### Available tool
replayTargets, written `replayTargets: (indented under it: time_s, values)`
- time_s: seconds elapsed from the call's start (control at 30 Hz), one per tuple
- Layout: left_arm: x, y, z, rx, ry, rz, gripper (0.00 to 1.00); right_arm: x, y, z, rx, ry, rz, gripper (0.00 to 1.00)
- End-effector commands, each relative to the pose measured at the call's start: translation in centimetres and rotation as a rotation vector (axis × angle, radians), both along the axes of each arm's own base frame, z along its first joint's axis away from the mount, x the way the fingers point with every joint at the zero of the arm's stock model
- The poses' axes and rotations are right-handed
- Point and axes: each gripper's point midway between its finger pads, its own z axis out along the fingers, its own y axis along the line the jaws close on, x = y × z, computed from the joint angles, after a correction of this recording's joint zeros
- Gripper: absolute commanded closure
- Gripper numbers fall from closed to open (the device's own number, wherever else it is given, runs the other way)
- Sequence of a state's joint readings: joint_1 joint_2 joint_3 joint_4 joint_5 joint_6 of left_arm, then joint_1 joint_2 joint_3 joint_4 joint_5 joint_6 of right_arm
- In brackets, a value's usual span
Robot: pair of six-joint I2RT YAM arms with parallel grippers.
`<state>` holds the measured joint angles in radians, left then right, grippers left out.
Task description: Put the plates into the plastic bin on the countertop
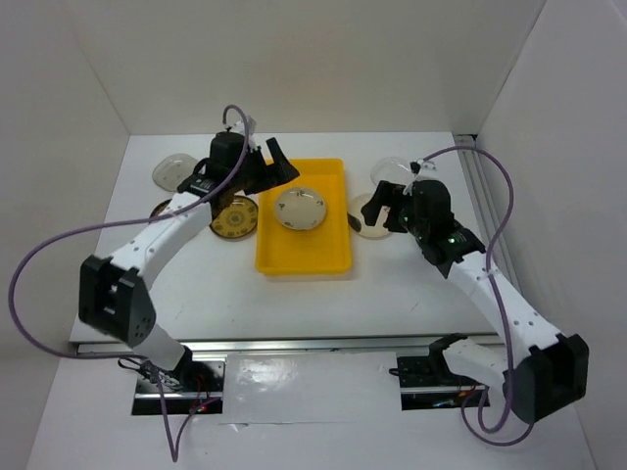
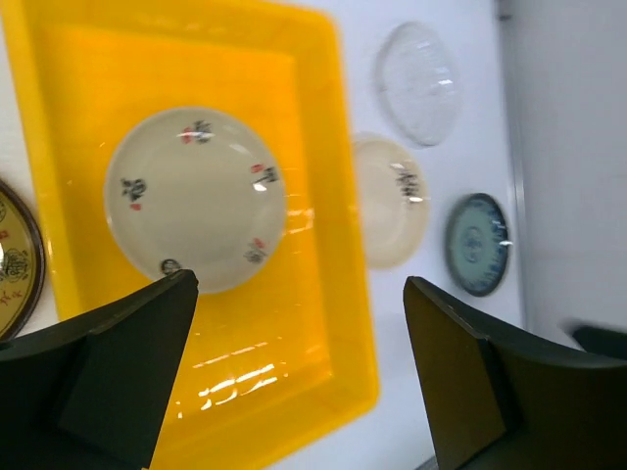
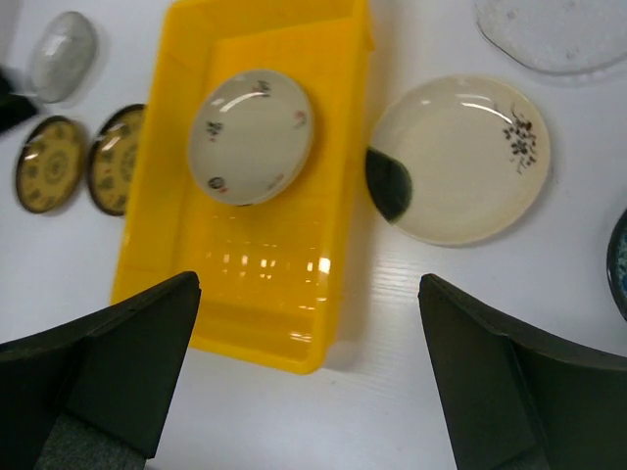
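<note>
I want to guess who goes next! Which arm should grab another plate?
Probably the right. Its open right gripper hangs near the cream plate with a dark patch, beside the yellow bin. The left gripper, open too, is over the bin, where one flowered plate already lies.

2 outstretched arms, left claw (image 2: 299,284) and right claw (image 3: 309,284) both agape.
</note>
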<state>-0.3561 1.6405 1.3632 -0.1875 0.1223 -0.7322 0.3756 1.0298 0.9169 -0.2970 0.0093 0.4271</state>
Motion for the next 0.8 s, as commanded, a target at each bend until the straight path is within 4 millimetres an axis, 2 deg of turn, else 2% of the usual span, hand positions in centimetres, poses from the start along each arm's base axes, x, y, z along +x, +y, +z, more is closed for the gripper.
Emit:
replayTargets:
  time_s: [0.0, 0.03, 0.07, 0.1, 0.13, 0.17, 0.2, 0.27, 0.3, 0.33, 0.37, 0.5, 0.53, 0.57, 0.6, 0.67, 0.73, 0.77]
  values:
    - [-3.6, 0.2, 7.0, 0.002, -0.165, -0.033, 0.00, 2.0, -1.9, -5.7, -0.031, 0.109, -0.107, 0.00]
    - [-4.4, 0.3, 7.8, 0.002, -0.177, -0.047, 0.00, 2.6, -2.1, -6.3, -0.021, 0.110, -0.123, 0.00]
    - [-5.4, 0.8, 7.7, 0.020, -0.156, -0.053, 0.00, 2.9, -2.5, -7.0, -0.017, 0.116, -0.133, 0.00]
    - [-6.0, 1.1, 8.0, 0.029, -0.156, -0.057, 0.00, 3.0, -2.5, -8.4, -0.025, 0.136, -0.134, 0.00]
    - [-7.3, 1.1, 9.0, 0.021, -0.167, -0.087, 0.00, 3.8, -3.1, -8.1, -0.018, 0.109, -0.160, 0.00]
    - [-8.0, 1.3, 9.0, 0.030, -0.161, -0.105, 0.00, 4.3, -4.0, -8.5, -0.017, 0.111, -0.173, 0.00]
    - [-8.9, 2.2, 8.1, 0.049, -0.109, -0.094, 0.00, 4.7, -4.3, -9.4, -0.018, 0.130, -0.179, 0.02]
    - [-10.3, 4.1, 8.6, 0.048, -0.102, -0.067, 0.00, 5.5, -4.4, -9.6, 0.000, 0.121, -0.174, 0.03]
    - [-11.2, 4.7, 7.4, 0.056, -0.079, -0.059, 0.00, 5.9, -4.7, -10.7, -0.006, 0.143, -0.183, 0.04]
    - [-11.7, 5.3, 7.4, 0.048, -0.080, -0.043, 0.00, 6.4, -4.6, -10.8, -0.005, 0.142, -0.184, 0.04]
    - [-12.7, 5.7, 8.2, 0.047, -0.117, -0.048, 0.00, 6.7, -5.0, -11.3, -0.006, 0.148, -0.196, 0.04]
    - [-14.1, 8.0, 6.9, 0.099, -0.089, -0.018, 0.00, 8.7, -6.0, -12.7, 0.026, 0.172, -0.221, 0.09]
    - [-14.1, 8.5, 6.6, 0.115, -0.080, -0.011, 0.00, 8.9, -6.0, -14.0, 0.018, 0.205, -0.222, 0.09]
    - [-14.8, 8.5, 6.6, 0.117, -0.075, -0.028, 0.00, 9.8, -6.1, -13.6, 0.015, 0.190, -0.234, 0.10]
    - [-15.0, 9.1, 6.6, 0.124, -0.086, -0.019, 0.00, 10.1, -6.1, -14.8, 0.007, 0.218, -0.234, 0.10]
    - [-15.6, 9.3, 6.4, 0.124, -0.092, -0.026, 0.00, 11.1, -6.6, -14.8, 0.005, 0.211, -0.254, 0.12]
    - [-15.9, 9.8, 6.6, 0.128, -0.109, -0.018, 0.00, 11.5, -6.5, -15.7, 0.000, 0.231, -0.255, 0.12]
    - [-16.0, 10.2, 5.9, 0.142, -0.092, -0.014, 0.00, 11.7, -6.7, -16.1, -0.006, 0.233, -0.263, 0.13]
